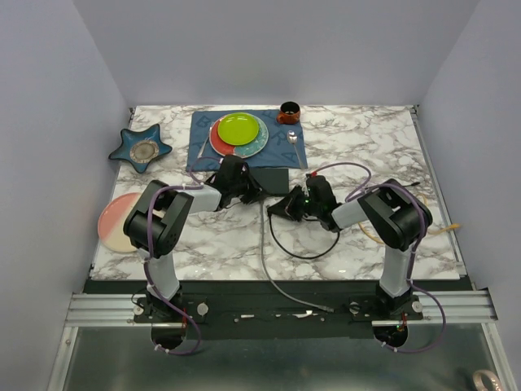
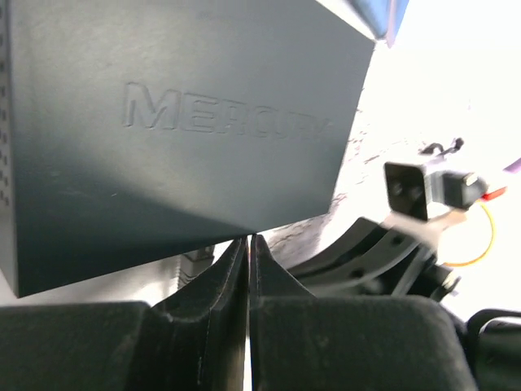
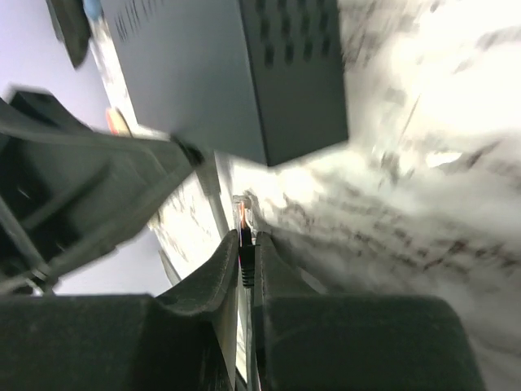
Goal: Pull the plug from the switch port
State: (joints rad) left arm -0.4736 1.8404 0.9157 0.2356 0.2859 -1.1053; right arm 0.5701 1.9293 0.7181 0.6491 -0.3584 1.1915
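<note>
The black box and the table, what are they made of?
The black box looks like matte plastic, maybe painted metal: dull, faintly grainy, letters moulded in. The table looks like marble, white with grey veins, maybe only a print.

1. The switch [image 2: 179, 122]: matt black plastic, finely grained, with moulded lettering.
2. The plug [image 3: 242, 213]: clear, glossy plastic.
3. The table [image 1: 407, 147]: smooth, white marble-patterned top with a slight sheen.
4. The mat [image 1: 199, 134]: blue cloth, matt.
5. The green plate [image 1: 238, 128]: smooth and glossy.
</note>
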